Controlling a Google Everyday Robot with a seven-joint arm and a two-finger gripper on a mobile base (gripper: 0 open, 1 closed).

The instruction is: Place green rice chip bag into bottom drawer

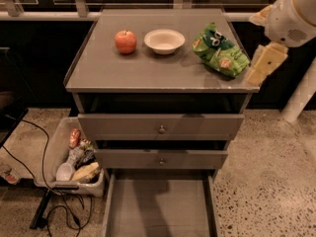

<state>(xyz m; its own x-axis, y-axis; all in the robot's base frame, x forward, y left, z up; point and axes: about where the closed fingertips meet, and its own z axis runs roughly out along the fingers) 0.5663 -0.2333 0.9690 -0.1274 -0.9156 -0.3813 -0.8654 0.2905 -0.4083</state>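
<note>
The green rice chip bag (220, 51) lies on the right side of the grey cabinet top (148, 70), crinkled, with a dark round logo. The bottom drawer (160, 209) is pulled out at the foot of the cabinet, its flat grey floor bare. My gripper (265, 62) hangs off the cabinet's right edge, just right of the bag and apart from it, under the white arm (292, 13).
A red apple (126, 41) and a white bowl (164, 40) sit on the top, left of the bag. Two knobbed drawer fronts (160, 128) are above the open drawer. A grey bin (74, 157) of wrappers and cables (54, 211) lie on the floor at left.
</note>
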